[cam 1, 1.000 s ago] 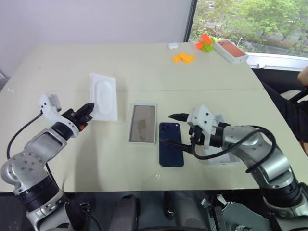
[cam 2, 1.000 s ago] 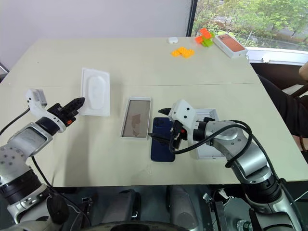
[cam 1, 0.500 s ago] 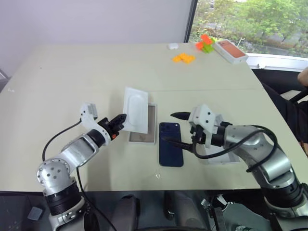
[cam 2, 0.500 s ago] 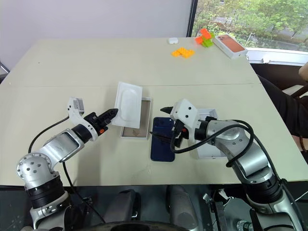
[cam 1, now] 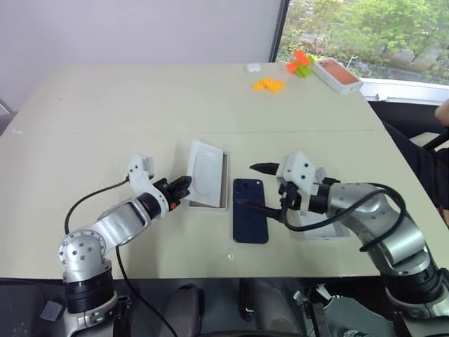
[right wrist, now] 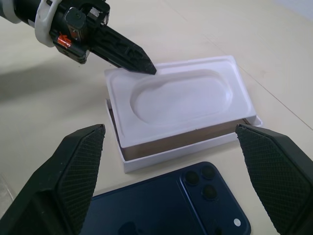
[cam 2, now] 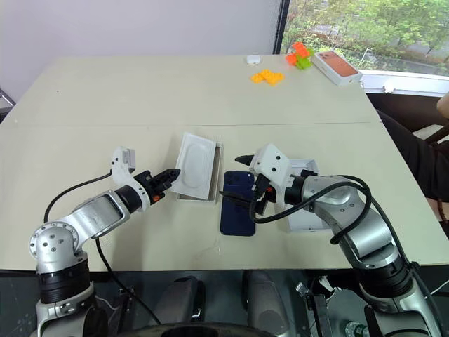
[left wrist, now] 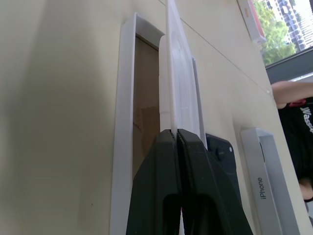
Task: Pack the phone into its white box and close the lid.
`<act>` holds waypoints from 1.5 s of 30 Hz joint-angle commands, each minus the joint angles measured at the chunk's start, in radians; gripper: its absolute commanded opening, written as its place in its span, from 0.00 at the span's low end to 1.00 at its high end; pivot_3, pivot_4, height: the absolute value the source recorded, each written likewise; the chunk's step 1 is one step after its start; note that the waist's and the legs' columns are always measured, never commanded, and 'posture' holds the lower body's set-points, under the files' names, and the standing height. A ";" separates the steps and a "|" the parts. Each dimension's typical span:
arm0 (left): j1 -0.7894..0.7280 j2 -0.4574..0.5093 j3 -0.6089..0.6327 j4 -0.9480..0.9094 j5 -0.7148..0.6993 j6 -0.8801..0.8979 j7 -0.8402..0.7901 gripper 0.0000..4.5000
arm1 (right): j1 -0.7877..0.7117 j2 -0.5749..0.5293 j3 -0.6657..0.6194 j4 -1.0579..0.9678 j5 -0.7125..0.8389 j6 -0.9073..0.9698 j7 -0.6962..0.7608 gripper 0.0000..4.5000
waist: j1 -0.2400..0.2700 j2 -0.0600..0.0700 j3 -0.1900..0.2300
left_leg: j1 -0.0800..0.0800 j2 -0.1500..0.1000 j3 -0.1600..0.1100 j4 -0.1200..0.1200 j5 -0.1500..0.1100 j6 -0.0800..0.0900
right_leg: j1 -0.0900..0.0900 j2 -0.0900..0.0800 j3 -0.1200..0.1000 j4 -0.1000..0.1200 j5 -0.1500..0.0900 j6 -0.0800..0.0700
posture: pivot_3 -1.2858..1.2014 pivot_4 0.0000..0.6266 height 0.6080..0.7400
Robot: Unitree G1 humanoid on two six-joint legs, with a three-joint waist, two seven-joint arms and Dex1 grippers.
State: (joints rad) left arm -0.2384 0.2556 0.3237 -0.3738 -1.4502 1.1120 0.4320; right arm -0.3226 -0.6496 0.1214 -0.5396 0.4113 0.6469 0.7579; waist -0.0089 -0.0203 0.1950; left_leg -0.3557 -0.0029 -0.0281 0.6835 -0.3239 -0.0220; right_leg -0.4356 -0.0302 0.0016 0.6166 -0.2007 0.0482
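Observation:
My left gripper (cam 1: pixel 186 182) is shut on one edge of a thin white moulded insert (cam 1: pixel 205 172) with an oval recess. The insert is tilted and sits over the white box (right wrist: pixel 186 149), a shallow tray with a brownish floor showing beneath it. To the right of the tray the dark navy phone (cam 1: pixel 250 220) lies flat, back up, with its camera bump at the far end. My right gripper (cam 1: pixel 249 185) stands open just above the phone's far end, holding nothing. The lid (left wrist: pixel 266 171) lies to the right of the phone, partly hidden under my right arm.
At the far right corner of the table are a white box with an orange-red top (cam 1: pixel 337 74), orange blocks (cam 1: pixel 268 84), orange and green blocks (cam 1: pixel 300 63) and a small white object (cam 1: pixel 252 67). A person's arm (cam 1: pixel 442 112) shows at the right edge.
My left gripper has carried the insert right and down, from the table's left side to over the tray. The right gripper and the phone have stayed put.

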 commanded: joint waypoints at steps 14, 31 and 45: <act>0.028 0.038 -0.098 -0.010 -0.067 -0.105 0.031 0.00 | 0.002 0.004 -0.014 -0.027 -0.002 -0.020 -0.008 1.00 | 0.000 0.000 0.000 | 0.000 0.000 0.000 0.000 0.000 0.000 | 0.000 0.000 0.000 0.000 -0.001 -0.001 | 0.52 0.24 1.00; 0.046 0.081 -0.128 -0.021 -0.119 -0.166 0.025 0.73 | 0.003 0.006 -0.013 -0.028 0.000 -0.017 -0.009 1.00 | -0.001 0.000 0.000 | 0.000 0.000 0.000 0.000 0.000 0.000 | 0.000 0.000 0.000 -0.001 -0.001 -0.001 | 0.52 0.24 1.00; 0.097 0.268 0.000 -0.099 -0.013 -0.306 -0.221 0.96 | -0.040 0.034 0.060 0.023 -0.058 -0.009 -0.038 0.88 | -0.002 0.000 0.000 | 0.000 0.000 0.000 -0.001 0.000 0.000 | 0.000 0.000 0.000 -0.002 -0.002 -0.002 | 0.52 0.24 1.00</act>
State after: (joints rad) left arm -0.1441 0.4962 0.2772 -0.4351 -1.5366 0.8550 0.2843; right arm -0.3399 -0.6208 0.1699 -0.5201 0.3756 0.6482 0.7311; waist -0.0111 -0.0201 0.1952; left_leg -0.3561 -0.0027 -0.0276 0.6830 -0.3239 -0.0220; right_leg -0.4358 -0.0297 0.0013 0.6146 -0.2023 0.0459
